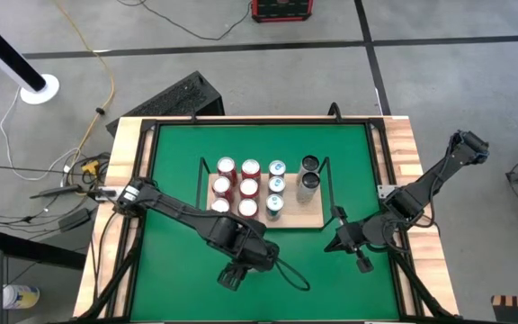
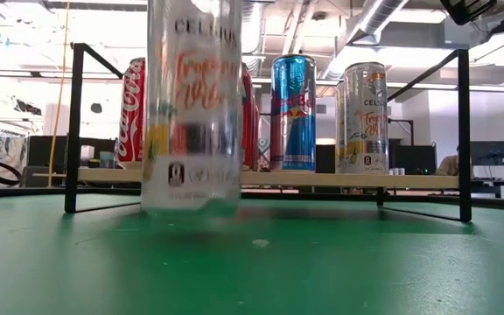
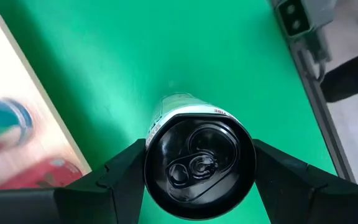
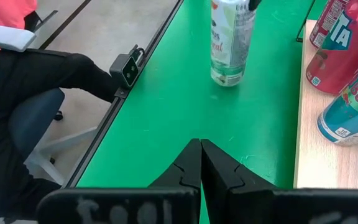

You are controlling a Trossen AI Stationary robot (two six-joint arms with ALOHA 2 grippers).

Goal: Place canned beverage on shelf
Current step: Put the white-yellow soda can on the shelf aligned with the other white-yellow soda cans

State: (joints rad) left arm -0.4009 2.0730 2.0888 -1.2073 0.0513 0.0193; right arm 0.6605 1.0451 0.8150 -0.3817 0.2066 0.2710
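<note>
Green felt covers the table (image 1: 178, 171), and on it, in front of the shelf (image 1: 306, 219), the left gripper (image 3: 197, 171) holds a tall pale can (image 3: 199, 165) upright — its two dark fingers (image 3: 114, 180) press the can's sides just below the black top with the pull tab. The low view shows this can (image 2: 192, 105) standing close to the camera, its base at or just above the felt; I cannot tell which. From the right wrist view the same can (image 4: 232, 40) stands on the green surface to the near-left of the light-wood board, apart from it.

The shelf carries red cans (image 1: 238, 186) on its left half, blue-and-silver cans (image 1: 276, 187) in the middle and two dark-topped cans (image 1: 309, 174) toward its right end, with bare wood at the near right corner. Thin black wire rails (image 2: 75, 127) rise at its short ends.

The right gripper (image 4: 201, 163) waits well above the table to the near right of the shelf — its fingers pressed together, holding nothing. Beyond the table's edge, a dark trouser leg of a seated person shows.
</note>
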